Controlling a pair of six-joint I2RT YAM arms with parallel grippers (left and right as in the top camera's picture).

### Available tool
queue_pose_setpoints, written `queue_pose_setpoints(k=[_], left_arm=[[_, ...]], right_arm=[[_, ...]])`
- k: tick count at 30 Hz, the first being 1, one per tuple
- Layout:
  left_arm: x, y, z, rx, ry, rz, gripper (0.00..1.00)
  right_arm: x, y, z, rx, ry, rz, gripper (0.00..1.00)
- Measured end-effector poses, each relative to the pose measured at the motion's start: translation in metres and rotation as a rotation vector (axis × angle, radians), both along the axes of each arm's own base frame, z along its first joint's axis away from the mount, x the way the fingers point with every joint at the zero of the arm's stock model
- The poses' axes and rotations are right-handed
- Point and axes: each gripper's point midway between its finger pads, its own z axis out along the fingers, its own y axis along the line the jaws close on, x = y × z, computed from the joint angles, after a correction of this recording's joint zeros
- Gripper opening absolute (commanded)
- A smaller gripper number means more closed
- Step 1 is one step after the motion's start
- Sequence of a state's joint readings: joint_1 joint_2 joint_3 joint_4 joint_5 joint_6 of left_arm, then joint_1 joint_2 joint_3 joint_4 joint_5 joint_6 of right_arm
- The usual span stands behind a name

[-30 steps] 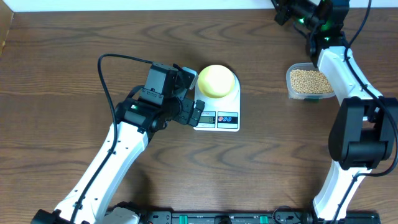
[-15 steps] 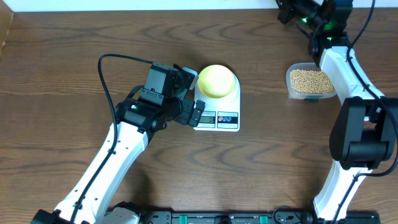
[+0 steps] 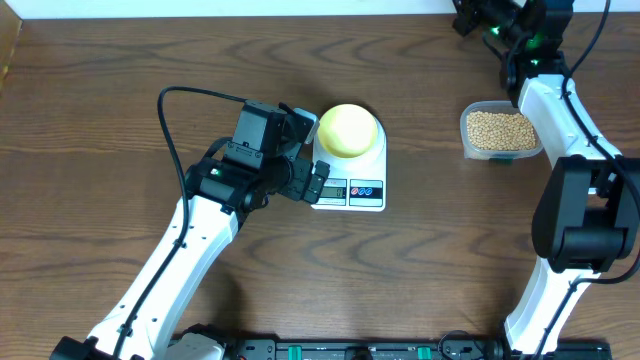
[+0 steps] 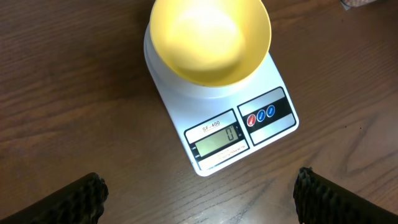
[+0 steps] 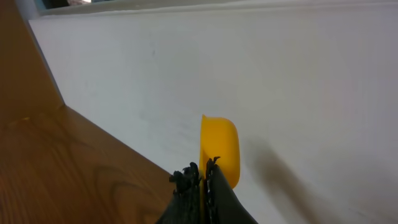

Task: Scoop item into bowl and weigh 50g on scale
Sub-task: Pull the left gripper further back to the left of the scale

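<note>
At the far right of the table [image 3: 100,100], the beans [image 3: 498,130] fill a clear tub [image 3: 466,140], well apart from the scale [image 4: 249,93]. They look small, hard, round and light. Being loose, they will likely roll and scatter, so no pinch can take them. They are best lifted in a scoop and tipped out gently. The right gripper [image 5: 204,169] is closed tight on the thin lower edge of a yellow scoop [image 5: 221,146], up by the wall beyond the tub. The empty bowl [image 4: 211,37] sits on the scale, whose display [image 4: 217,140] reads zero. The bowl seems light and may slide on the smooth top. The left gripper [image 3: 312,153] hangs just beside the scale, jaws wide apart and holding nothing.
</note>
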State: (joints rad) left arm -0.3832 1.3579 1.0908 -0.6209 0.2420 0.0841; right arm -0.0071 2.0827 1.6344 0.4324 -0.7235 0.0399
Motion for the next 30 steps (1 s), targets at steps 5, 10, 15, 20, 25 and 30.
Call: queue_pose_setpoints(k=[5, 10, 15, 20, 25, 30], left_arm=[[0.0000, 0.0000, 0.0000, 0.000, 0.000, 0.000, 0.98], [0.0000, 0.0000, 0.0000, 0.000, 0.000, 0.000, 0.97], [0.0000, -0.0001, 0.0000, 0.000, 0.000, 0.000, 0.98], [0.0000, 0.0000, 0.0000, 0.000, 0.000, 0.000, 0.98], [0.0003, 0.0004, 0.0000, 0.002, -0.001, 0.002, 0.98], [0.0091, -0.0016, 0.0060, -0.007, -0.045, 0.005, 0.98]], right_arm=[[0.0003, -0.0003, 0.0035, 0.000, -0.017, -0.003, 0.01], [0.0004, -0.0007, 0.0090, 0.000, -0.044, -0.004, 0.01], [0.0006, -0.0010, 0.0092, 0.000, -0.045, -0.006, 0.01], [0.0007, -0.0013, 0.0092, 0.000, -0.045, -0.007, 0.01], [0.0011, -0.0037, 0.0092, 0.000, -0.045, -0.011, 0.01], [0.0022, -0.0097, 0.0090, -0.001, -0.044, -0.021, 0.01]])
